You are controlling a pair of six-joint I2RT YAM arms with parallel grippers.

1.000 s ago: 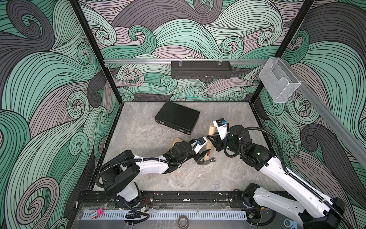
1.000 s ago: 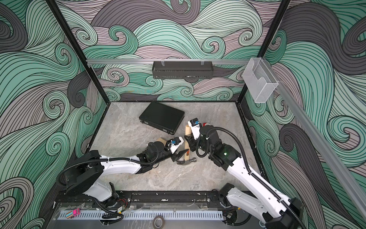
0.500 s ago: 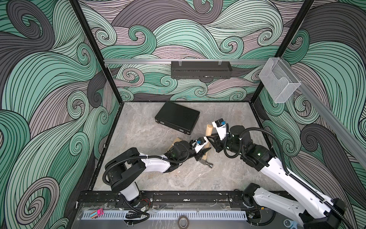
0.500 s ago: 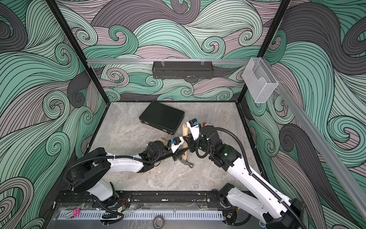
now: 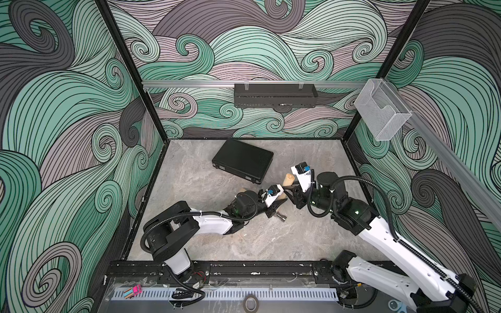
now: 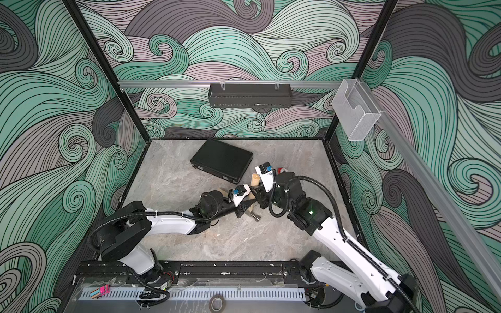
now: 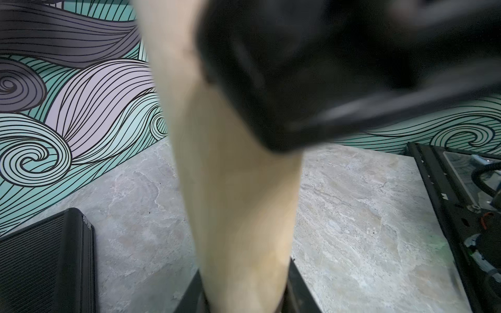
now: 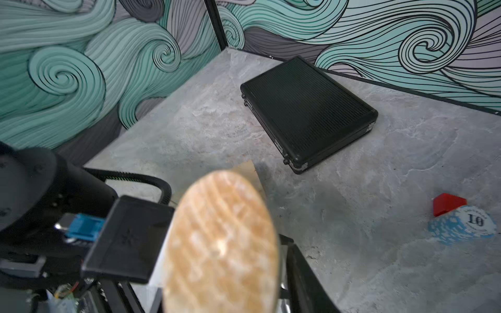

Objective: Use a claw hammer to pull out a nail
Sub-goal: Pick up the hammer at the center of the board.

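Left claw (image 5: 277, 206) clamped on hammer (image 5: 289, 178) handle near head, having drawn in over last second. Right claw (image 5: 292, 193) straddles handle higher up; gripping or loose, cannot tell. Hammer tilted, head low at table (image 5: 257, 244), now more upright. Looks like hand-over. Nail unseen.

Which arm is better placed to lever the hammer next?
Right, likely: its jaws flank the claw hammer handle just below the raised butt end, far from the head. On the left arm they sit low, near the head.
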